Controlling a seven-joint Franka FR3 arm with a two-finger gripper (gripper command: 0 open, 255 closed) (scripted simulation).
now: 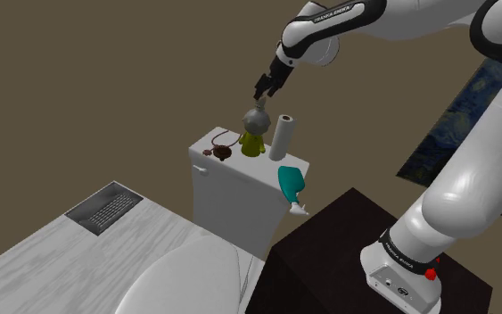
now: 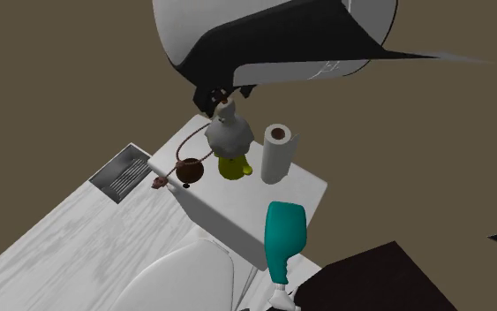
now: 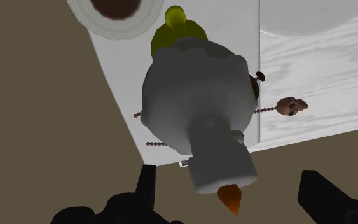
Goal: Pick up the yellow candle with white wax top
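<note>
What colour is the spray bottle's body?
The spray bottle is teal; second exterior view shows it best.

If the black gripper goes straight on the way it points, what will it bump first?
Probably the yellow candle with its grey-white rounded top, which sits just ahead of the open black gripper; exact depth is unclear.

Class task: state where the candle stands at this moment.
In the shoulder view the candle stands on the toilet tank lid, just left of the paper roll, under the open gripper.
</note>
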